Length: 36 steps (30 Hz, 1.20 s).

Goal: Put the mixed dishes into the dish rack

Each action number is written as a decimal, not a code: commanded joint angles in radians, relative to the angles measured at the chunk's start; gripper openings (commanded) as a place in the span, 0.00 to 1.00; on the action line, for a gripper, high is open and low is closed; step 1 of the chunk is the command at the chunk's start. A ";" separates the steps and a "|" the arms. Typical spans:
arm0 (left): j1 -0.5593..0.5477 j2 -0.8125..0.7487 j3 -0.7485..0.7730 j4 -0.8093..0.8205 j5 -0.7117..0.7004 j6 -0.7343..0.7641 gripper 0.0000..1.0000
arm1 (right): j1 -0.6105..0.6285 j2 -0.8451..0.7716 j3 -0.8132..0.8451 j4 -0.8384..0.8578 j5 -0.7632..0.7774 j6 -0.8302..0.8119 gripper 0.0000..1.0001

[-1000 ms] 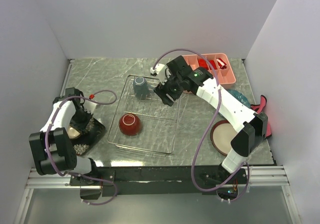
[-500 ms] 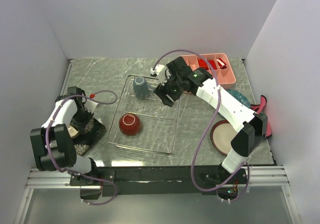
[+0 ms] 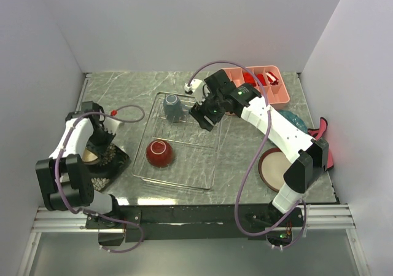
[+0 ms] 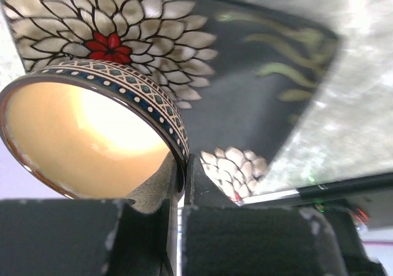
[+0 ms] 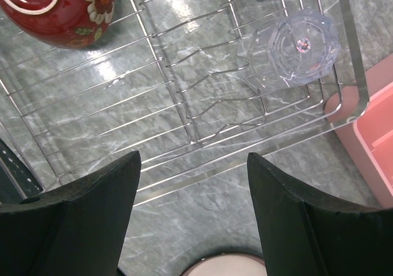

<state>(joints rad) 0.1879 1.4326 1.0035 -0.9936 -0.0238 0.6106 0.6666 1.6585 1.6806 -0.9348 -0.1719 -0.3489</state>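
- Round cream plate (image 3: pixel 272 168) with a red rim lies flat on the table (image 3: pixel 230 153) at 4 o'clock, near the front edge. It is outside the rack and partly under the right arm.
- Left gripper (image 4: pixel 178 187) is at 8 o'clock, clamped on the rim of the small patterned bowl (image 4: pixel 80 134), with one finger (image 4: pixel 61 239) inside and the other outside.
- The bowl is tilted over the black floral square plate (image 4: pixel 245 98). Cannot tell if it touches the plate.
- The black plate sits on the table at the rack's 9 o'clock, outside it.
- Wire dish rack (image 3: pixel 175 182) sits mid-table.
- Red bowl (image 3: pixel 159 153) sits mouth down inside the rack, at its 7 o'clock corner.
- Right gripper (image 5: pixel 191 162) hangs above the rack's 1 o'clock part with its fingers wide apart and nothing between them.
- Clear glass (image 5: pixel 296 47) stands on end inside the rack at its far right corner, just beside the pink tray. Cannot tell which end is up.
- Grey-blue mug (image 3: pixel 172 107) is inside the rack at 11 o'clock.
- Teal plate (image 3: pixel 296 122) lies on the table at 3 o'clock, mostly hidden by the right arm.
- Pink-red cloth (image 3: pixel 323 134) lies past it by the right wall.
- Pink tray (image 3: pixel 276 94) is farthest, at 1 o'clock, with red bits in its compartments.
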 commanded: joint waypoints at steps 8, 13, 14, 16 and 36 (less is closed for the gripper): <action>-0.018 -0.161 0.426 -0.087 0.729 -0.162 0.01 | -0.047 -0.109 -0.028 0.086 0.210 0.016 0.78; -0.080 -0.314 0.181 0.421 1.258 -0.598 0.01 | -0.108 -0.155 -0.051 0.140 0.423 0.051 0.84; -0.106 -0.355 0.024 0.804 1.268 -0.764 0.01 | -0.142 -0.163 -0.058 0.148 0.461 0.063 0.87; -0.200 -0.455 -0.124 1.220 1.244 -1.128 0.01 | -0.177 -0.183 -0.064 0.151 0.515 0.079 0.93; -0.696 -0.131 -0.427 1.984 1.056 -1.670 0.01 | -0.286 -0.281 -0.202 0.136 0.488 0.045 0.94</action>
<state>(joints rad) -0.4892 1.2308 0.5442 0.8169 1.0336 -0.9565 0.3912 1.3983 1.4639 -0.8185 0.3279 -0.3038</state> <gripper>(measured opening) 0.050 0.941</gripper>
